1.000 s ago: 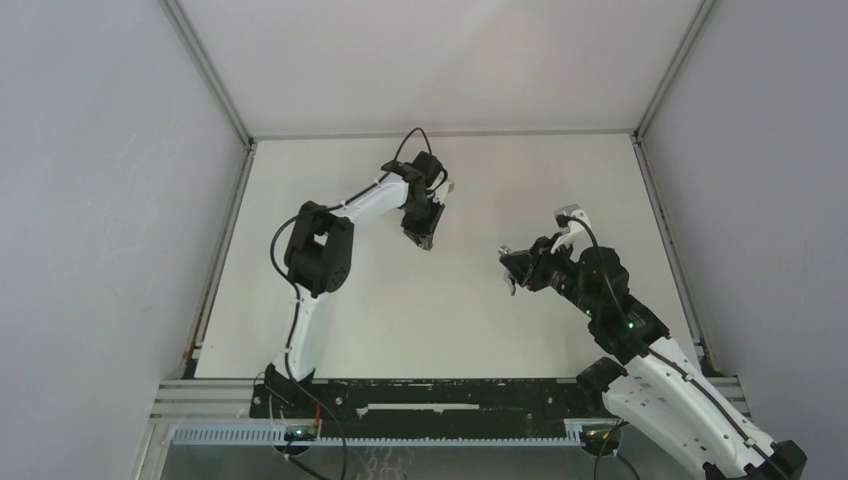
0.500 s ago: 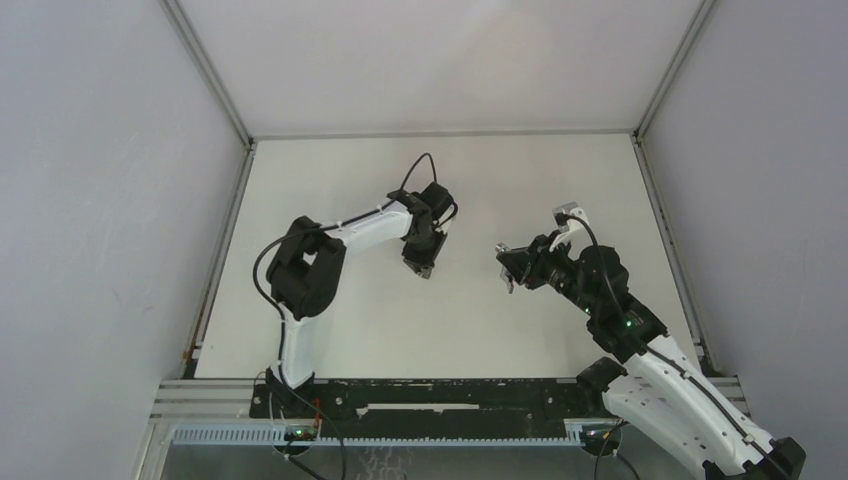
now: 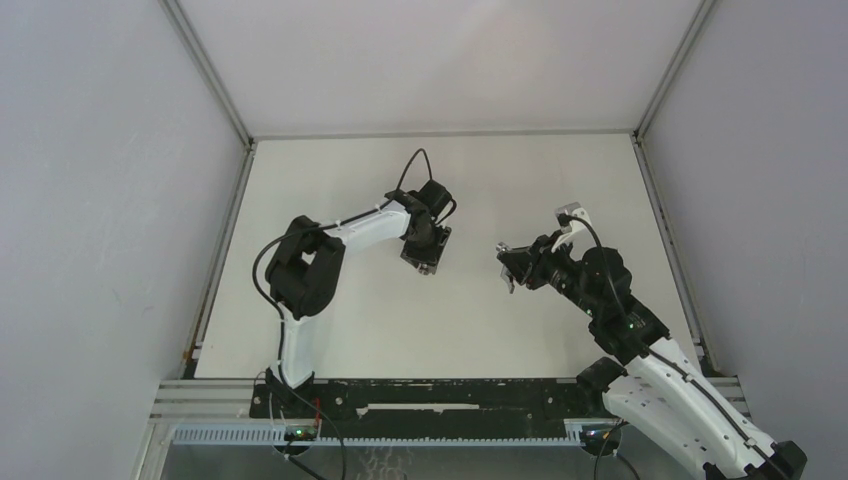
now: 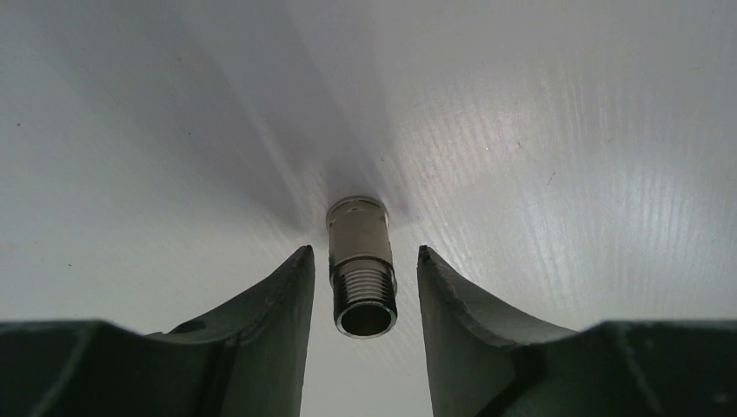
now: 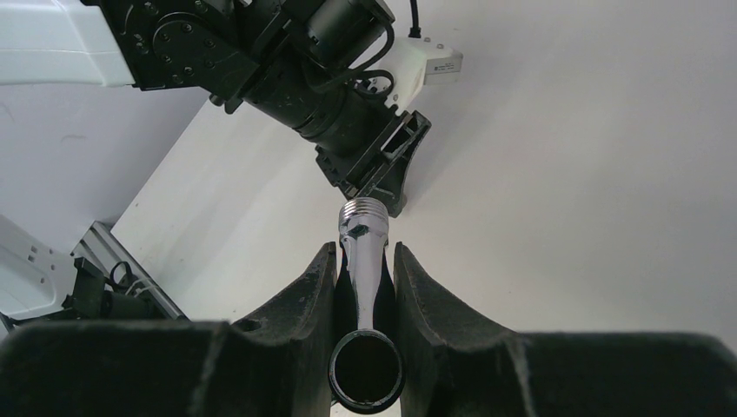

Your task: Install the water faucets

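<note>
Since a second ago the left gripper (image 3: 427, 262) has been drawn a little toward the near edge of the desk (image 3: 470, 180) and kept close over its middle, and its jaws have been parted; the right gripper (image 3: 508, 268) has been left where it was. The dull grey stub (image 4: 358, 230) is seen standing on its smooth end on the desk, threaded open end upward, between the left fingers (image 4: 278, 295), with a clear gap on either side and no contact. The right gripper is clamped on the chrome tap piece (image 5: 365, 261), both fingers pressed against its shank. Its threaded end is carried beyond the fingertips and pointed at the left gripper, above the desk, right of the middle and well apart from the stub
</note>
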`<action>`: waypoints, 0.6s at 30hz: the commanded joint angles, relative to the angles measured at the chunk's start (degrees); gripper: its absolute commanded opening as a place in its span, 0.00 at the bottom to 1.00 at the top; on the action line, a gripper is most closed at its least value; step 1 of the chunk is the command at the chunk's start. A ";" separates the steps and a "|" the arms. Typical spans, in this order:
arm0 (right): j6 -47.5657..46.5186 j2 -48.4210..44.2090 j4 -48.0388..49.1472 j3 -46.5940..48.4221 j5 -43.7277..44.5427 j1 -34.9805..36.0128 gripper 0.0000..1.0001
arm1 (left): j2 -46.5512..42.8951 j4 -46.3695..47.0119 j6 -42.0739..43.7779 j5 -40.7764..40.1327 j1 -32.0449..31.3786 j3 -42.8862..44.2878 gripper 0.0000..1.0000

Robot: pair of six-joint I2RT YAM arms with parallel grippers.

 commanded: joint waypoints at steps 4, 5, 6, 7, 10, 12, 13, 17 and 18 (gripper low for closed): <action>0.72 -0.66 3.32 0.37 -0.25 0.42 0.00 | -0.27 1.37 -1.75 -0.71 0.11 -0.50 0.48; 0.65 -0.67 3.40 0.37 -0.27 0.48 0.00 | -0.11 1.38 -1.87 -0.83 0.11 -0.49 0.46; 0.67 -0.60 3.40 0.36 -0.27 0.41 0.00 | -0.06 1.38 -1.96 -0.80 0.11 -0.53 0.45; 0.69 -0.58 3.33 0.41 -0.27 0.47 0.00 | -0.01 1.38 -2.00 -0.82 0.13 -0.56 0.44; 0.59 -0.59 3.40 0.28 -0.18 0.42 0.00 | 0.26 1.32 -1.99 -0.77 0.12 -0.49 0.42; 0.55 -0.53 3.45 0.28 -0.07 0.43 0.00 | 0.45 1.30 -1.97 -0.52 0.09 -0.47 0.40; 0.54 -0.49 3.49 0.28 -0.09 0.44 0.00 | 0.68 1.23 -1.99 -0.33 0.09 -0.46 0.40; 0.61 -0.24 3.73 0.19 -0.27 0.42 0.00 | 1.08 1.18 -2.03 0.01 0.13 -0.62 0.41; 0.63 -0.26 3.83 0.11 -0.35 0.46 0.00 | 0.95 1.40 -2.11 -0.07 0.09 -0.78 0.40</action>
